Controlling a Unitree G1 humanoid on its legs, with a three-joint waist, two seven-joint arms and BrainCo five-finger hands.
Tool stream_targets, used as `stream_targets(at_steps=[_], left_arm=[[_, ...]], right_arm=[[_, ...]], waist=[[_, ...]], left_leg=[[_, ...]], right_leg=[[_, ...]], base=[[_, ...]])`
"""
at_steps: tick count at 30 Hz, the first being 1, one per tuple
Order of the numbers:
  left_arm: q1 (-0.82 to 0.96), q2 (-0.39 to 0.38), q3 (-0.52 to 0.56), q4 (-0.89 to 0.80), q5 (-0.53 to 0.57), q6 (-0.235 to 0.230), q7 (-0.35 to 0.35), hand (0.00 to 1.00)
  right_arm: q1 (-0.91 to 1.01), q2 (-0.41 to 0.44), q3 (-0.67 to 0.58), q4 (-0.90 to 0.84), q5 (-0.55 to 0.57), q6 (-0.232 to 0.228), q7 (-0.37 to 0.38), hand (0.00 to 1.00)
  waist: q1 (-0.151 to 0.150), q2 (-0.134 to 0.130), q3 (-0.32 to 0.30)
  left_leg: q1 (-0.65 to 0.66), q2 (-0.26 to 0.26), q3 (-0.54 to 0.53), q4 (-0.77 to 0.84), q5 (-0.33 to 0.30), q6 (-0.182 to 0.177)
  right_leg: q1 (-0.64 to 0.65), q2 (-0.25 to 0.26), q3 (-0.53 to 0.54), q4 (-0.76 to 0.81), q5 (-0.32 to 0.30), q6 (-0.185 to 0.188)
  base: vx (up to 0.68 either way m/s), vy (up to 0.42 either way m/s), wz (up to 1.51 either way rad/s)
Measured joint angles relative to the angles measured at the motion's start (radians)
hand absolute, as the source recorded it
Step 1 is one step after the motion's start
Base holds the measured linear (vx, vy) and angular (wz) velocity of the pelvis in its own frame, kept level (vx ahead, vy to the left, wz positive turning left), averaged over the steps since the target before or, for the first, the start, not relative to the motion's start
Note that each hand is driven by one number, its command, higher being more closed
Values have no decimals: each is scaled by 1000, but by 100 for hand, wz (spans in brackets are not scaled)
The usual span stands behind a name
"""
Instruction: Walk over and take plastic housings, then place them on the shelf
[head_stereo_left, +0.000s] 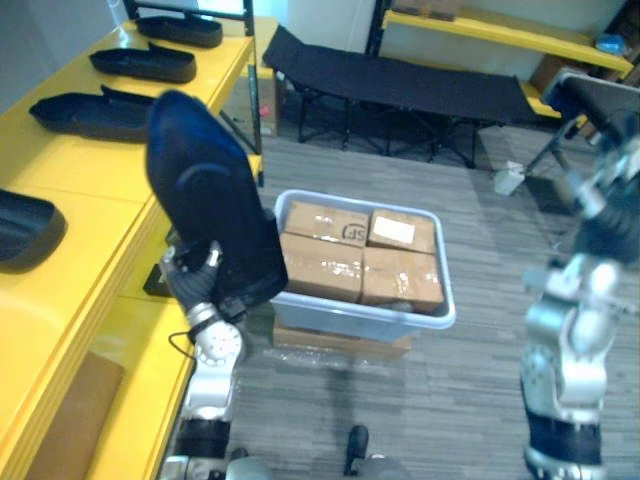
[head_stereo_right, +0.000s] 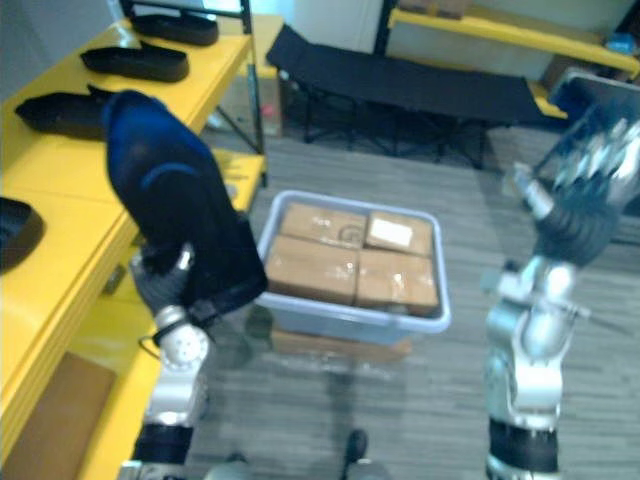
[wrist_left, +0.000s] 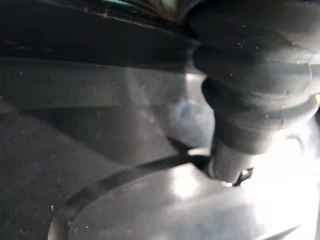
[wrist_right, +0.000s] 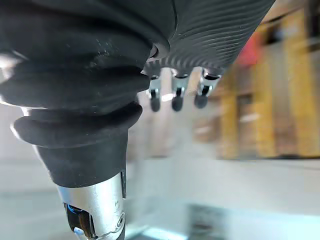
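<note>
on the far left i have the yellow shelf (head_stereo_left: 90, 190), with a row of black housings (head_stereo_left: 95, 112) lying on its top level and bare yellow space between them. just right of its edge, my left hand (head_stereo_left: 190, 275) holds the dark plastic housing (head_stereo_left: 205, 200) upright in the air. the fingers (head_stereo_left: 182, 266) wrap its lower end, and the broad body stands above the hand, overlapping the shelf edge and the near corner of the bin as i see it.

in the middle sits the pale bin (head_stereo_left: 360, 318) on the floor, packed with cardboard boxes (head_stereo_left: 330, 265). on the right, my right hand (head_stereo_right: 585, 190) is raised clear of everything, its fingers (wrist_right: 173, 97) straight and loose, carrying nothing.

i judge the pick is done and i am in the placing step. next i need to swing the left arm over the shelf top, tip the housing from upright to lying flat, and set it in a free gap without knocking its neighbours, then let go.
</note>
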Motion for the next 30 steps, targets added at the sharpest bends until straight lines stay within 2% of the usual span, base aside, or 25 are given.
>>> stream_targets(at_steps=[3,7,13,20,22,25,30], left_arm=[[64,-39,-15,-91,-27,-29,-37,100],[132,-35,-22,-129,-35,-38,-58,100],[235,-35,-12,-185,-38,-49,-68,100],[266,-35,38,-315,-26,-48,-50,100],[265,-36,67,-337,-18,-42,-23,100],[274,-39,128,-361,-18,-35,8,100],[340,-76,288,-445,-18,-34,50,100]], right_arm=[[129,103,19,109,61,-13,5,0],[201,158,25,254,110,-48,9,0],[223,168,26,296,104,-109,17,0],[171,157,100,306,54,-115,69,0],[131,152,140,320,47,-116,88,0],[81,149,216,343,27,-117,101,0],[-35,147,344,377,-20,-116,98,0]], waist=[[-3,14,-7],[-6,24,-13],[-2,35,-19],[7,51,-28],[20,53,-29],[59,56,-28],[141,54,-32]], left_leg=[[5,-1,6,-3,-3,0],[10,0,9,-8,-5,1],[11,0,6,-18,-4,-1],[4,-7,-18,-20,-4,0],[-7,-9,-35,-18,-3,1],[-7,-18,-99,-18,-1,4],[-44,-59,-218,-16,18,17]], right_leg=[[0,0,6,0,-1,1],[2,0,7,-1,-10,-1],[2,0,3,-9,-25,0],[7,-5,-25,-1,-20,2],[8,-8,-48,-1,-20,2],[53,-13,-118,-2,-29,9],[102,-41,-244,-2,-44,26]], base=[[-5,20,-7],[-23,6,-2],[-12,6,1],[36,17,10],[8,8,26],[8,6,62],[-1,33,70]])
